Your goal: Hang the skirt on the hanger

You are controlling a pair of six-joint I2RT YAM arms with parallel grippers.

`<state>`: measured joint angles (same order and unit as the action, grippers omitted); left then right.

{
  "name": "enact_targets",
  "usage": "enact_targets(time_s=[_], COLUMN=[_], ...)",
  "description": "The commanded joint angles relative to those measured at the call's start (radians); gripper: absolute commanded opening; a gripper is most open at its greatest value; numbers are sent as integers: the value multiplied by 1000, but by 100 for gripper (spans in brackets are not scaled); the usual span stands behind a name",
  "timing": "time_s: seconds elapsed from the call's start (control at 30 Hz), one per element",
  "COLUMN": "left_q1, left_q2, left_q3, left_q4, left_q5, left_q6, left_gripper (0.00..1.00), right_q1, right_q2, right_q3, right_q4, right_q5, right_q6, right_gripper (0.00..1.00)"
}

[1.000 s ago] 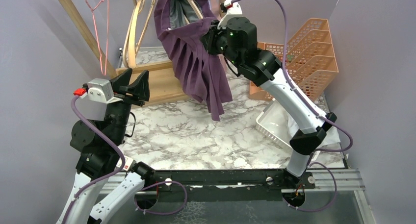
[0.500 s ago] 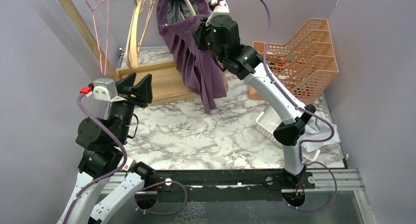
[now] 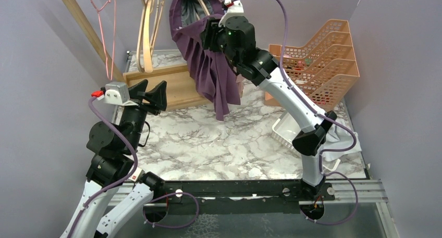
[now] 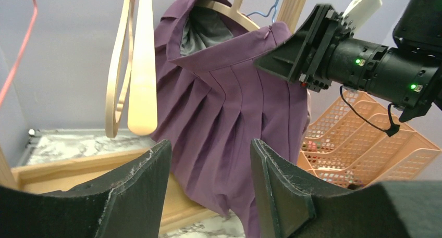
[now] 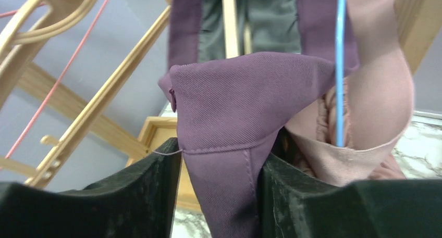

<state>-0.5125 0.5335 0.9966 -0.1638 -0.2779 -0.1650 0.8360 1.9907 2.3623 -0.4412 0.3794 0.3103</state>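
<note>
Purple skirt (image 3: 211,76) is shifting up-left onto hanger (image 4: 234,13), right hand (image 5: 221,157) open around its waistband; left hand (image 4: 208,154) idling wide open, empty.

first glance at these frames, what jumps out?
The purple skirt hangs high at the back of the table. It is partly draped over a wooden hanger, and its waistband lies loose between the open right fingers. The left fingers are spread open, facing the skirt but short of it, and hold nothing. Orange baskets are stacked at the right edge.
</note>
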Motion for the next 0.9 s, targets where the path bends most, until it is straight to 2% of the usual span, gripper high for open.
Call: enact_targets(time_s=[0.0, 0.17, 0.2, 0.27, 0.4, 0.6, 0.7, 0.77, 0.87], left_q1=[0, 1, 2, 0, 1, 2, 2, 2, 2], left_q2=[12, 9, 8, 3, 8, 89, 123, 137, 143], left_q3=[-28, -103, -119, -158, -212, -199, -215, -237, -272], left_q4=[-30, -18, -7, 22, 53, -24, -12, 19, 62], left_q5=[0, 43, 52, 75, 90, 74, 159, 228, 246], left_q6=[-43, -92, -99, -107, -146, -175, -141, -118, -133], left_gripper=[73, 96, 98, 99, 99, 99, 99, 99, 99], right_q1=[2, 2, 2, 2, 2, 1, -10, -68, -255], right_q2=[-160, -338, -379, -466, -635, -806, -839, -845, -853], right_q3=[-72, -197, -238, -348, -563, -839, -946, -994, -1052], right_q4=[152, 168, 178, 202, 199, 69, -32, -118, -238], right_q5=[-219, -346, -359, -365, -240, 134, 301, 318, 250], right_q6=[-42, -64, -72, -99, -147, -196, -160, -92, 28], right_gripper=[62, 65, 65, 65, 65, 70, 75, 76, 78])
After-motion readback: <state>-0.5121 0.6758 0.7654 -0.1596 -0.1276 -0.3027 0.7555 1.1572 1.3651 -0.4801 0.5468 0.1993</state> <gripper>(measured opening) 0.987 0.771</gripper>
